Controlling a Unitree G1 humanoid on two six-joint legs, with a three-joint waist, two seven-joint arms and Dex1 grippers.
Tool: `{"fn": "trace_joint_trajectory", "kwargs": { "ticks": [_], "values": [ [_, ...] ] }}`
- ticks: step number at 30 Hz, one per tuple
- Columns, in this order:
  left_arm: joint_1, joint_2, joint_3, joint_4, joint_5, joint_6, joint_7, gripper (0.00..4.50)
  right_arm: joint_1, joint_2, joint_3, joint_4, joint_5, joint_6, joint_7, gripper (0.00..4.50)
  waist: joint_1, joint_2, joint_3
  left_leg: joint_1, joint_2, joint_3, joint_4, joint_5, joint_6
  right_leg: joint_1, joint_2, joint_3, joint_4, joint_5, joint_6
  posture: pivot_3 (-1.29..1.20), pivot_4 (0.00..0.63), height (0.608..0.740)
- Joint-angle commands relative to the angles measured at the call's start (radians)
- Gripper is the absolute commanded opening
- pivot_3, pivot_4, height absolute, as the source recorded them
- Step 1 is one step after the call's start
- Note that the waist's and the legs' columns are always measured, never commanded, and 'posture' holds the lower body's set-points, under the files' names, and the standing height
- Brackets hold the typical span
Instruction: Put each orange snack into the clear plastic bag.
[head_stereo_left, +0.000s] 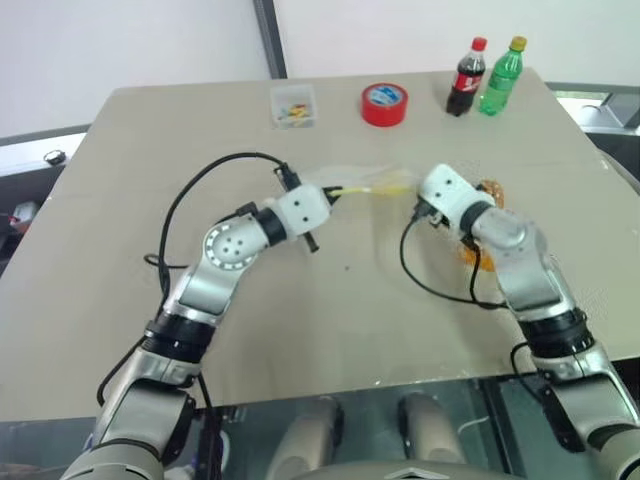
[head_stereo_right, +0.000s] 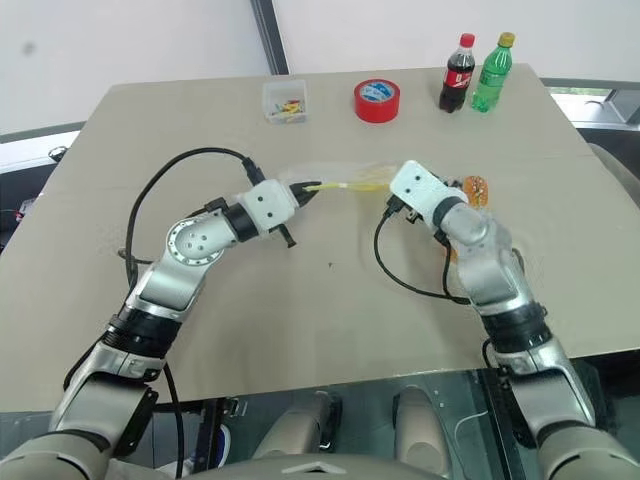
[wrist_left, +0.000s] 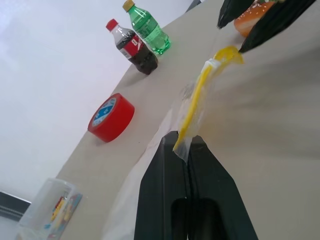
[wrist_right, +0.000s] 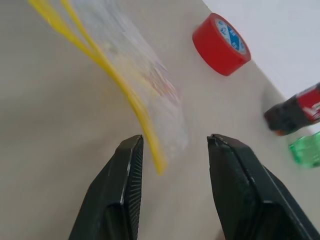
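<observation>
The clear plastic bag (head_stereo_right: 345, 182) hangs stretched between the two grippers, its yellow strip pinched at one end in the closed fingers of the left gripper (wrist_left: 183, 150). The bag's other end lies between the parted fingers of the right gripper (wrist_right: 172, 150), which do not clamp it. Two orange snacks sit on the table (head_stereo_right: 330, 310) just behind the right gripper. Beyond the bag stand a red tape roll (head_stereo_left: 384, 104), a cola bottle (head_stereo_left: 466, 78) and a green bottle (head_stereo_left: 502, 77).

Sitting on the counter (head_stereo_left: 120, 300): one clear plastic bag (head_stereo_left: 362, 178), two orange snacks (head_stereo_right: 474, 189) showing, one red tape roll (head_stereo_left: 384, 104), two bottles (head_stereo_left: 485, 77), one small clear box (head_stereo_left: 293, 105).
</observation>
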Motion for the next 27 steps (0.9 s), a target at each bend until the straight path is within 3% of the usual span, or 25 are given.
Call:
{"fn": "trace_joint_trajectory", "kwargs": {
  "ticks": [1, 4, 6, 7, 17, 27],
  "values": [
    [-0.001, 0.012, 0.037, 0.05, 0.013, -0.11, 0.0, 0.0, 0.035, 0.017, -0.091, -0.176, 0.102, 0.131, 0.039, 1.78, 0.0, 0.0, 0.0, 0.0, 0.0, 0.0, 0.0, 0.0, 0.0, 0.0, 0.0, 0.0, 0.0, 0.0, 0.0, 0.0, 0.15, 0.74],
    [0.001, 0.009, 0.05, 0.078, 0.009, -0.139, 0.0, 0.0, 0.057, 0.078, -0.154, -0.254, 0.216, 0.253, 0.051, 0.99, -0.001, 0.0, 0.0, 0.0, 0.0, 0.0, 0.001, 0.0, 0.0, 0.0, 0.0, 0.0, 0.001, 0.0, 0.0, 0.0, 0.15, 0.74],
    [0.002, 0.011, 0.053, 0.089, 0.011, -0.161, -0.009, 0.0, 0.062, 0.118, -0.171, -0.291, 0.283, 0.323, 0.053, 0.11, -0.002, 0.0, 0.0, 0.0, 0.0, 0.0, 0.001, 0.0, 0.0, 0.0, 0.0, 0.0, 0.001, 0.0, 0.0, 0.0, 0.15, 0.74],
    [0.005, 0.008, 0.058, 0.089, 0.006, -0.157, -0.01, 0.0, 0.058, 0.152, -0.172, -0.304, 0.321, 0.359, 0.049, 0.04, -0.002, 0.0, 0.0, 0.0, 0.0, 0.0, 0.001, 0.0, 0.0, 0.0, 0.0, 0.0, 0.001, 0.0, 0.0, 0.0, 0.15, 0.74],
    [0.033, 0.008, 0.083, 0.025, -0.005, -0.124, -0.025, 0.0, 0.01, 0.347, -0.145, -0.233, 0.457, 0.417, -0.079, 0.04, -0.003, 0.0, 0.0, 0.0, 0.0, -0.001, 0.001, 0.0, 0.0, 0.0, 0.0, 0.0, 0.002, 0.0, 0.0, 0.0, 0.15, 0.74],
    [0.081, 0.015, 0.107, -0.071, -0.021, -0.077, -0.056, 0.0, -0.031, 0.413, -0.169, -0.1, 0.527, 0.346, -0.142, 0.04, -0.006, 0.001, 0.0, 0.0, 0.0, -0.001, 0.001, 0.0, 0.0, -0.001, 0.0, 0.0, 0.003, 0.0, 0.0, 0.0, 0.15, 0.74]
  ]
}}
